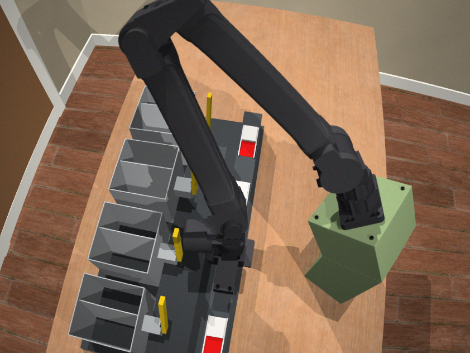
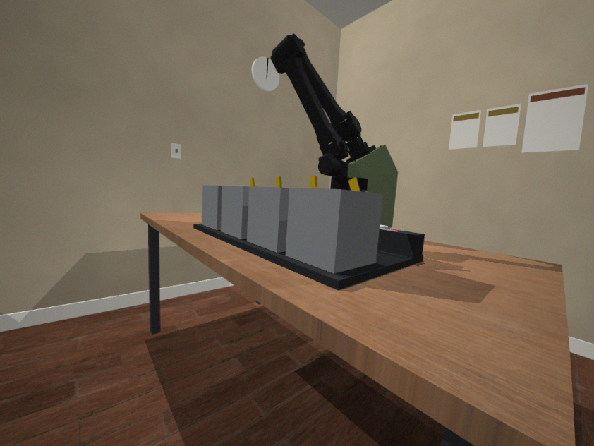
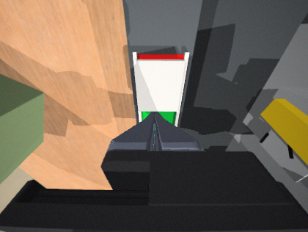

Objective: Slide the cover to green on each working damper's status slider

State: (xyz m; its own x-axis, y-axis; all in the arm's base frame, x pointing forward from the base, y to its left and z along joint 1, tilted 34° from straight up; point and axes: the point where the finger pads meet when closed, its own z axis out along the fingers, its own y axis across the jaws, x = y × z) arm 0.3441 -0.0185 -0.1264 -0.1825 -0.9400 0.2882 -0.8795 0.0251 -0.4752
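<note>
Four grey duct dampers stand in a row on a dark base (image 1: 210, 213): the first (image 1: 152, 114), second (image 1: 145, 168), third (image 1: 126, 237) and fourth (image 1: 108, 311). Each has a yellow lever, such as the third's (image 1: 176, 243). My gripper (image 3: 154, 115) is shut and empty. Its tips touch the near edge of the third slider's white cover (image 3: 159, 84). Green (image 3: 166, 117) shows at the near end and a thin red strip (image 3: 160, 56) at the far end. In the top view my gripper (image 1: 225, 273) hides this slider. The first slider (image 1: 247, 146) and fourth slider (image 1: 213, 335) show red.
The second slider's white cover (image 1: 243, 189) peeks out beside my forearm; its colour is hidden. The green arm pedestal (image 1: 364, 235) stands on the table to the right of the base. The third damper's yellow lever (image 3: 290, 125) is close on the left of my wrist.
</note>
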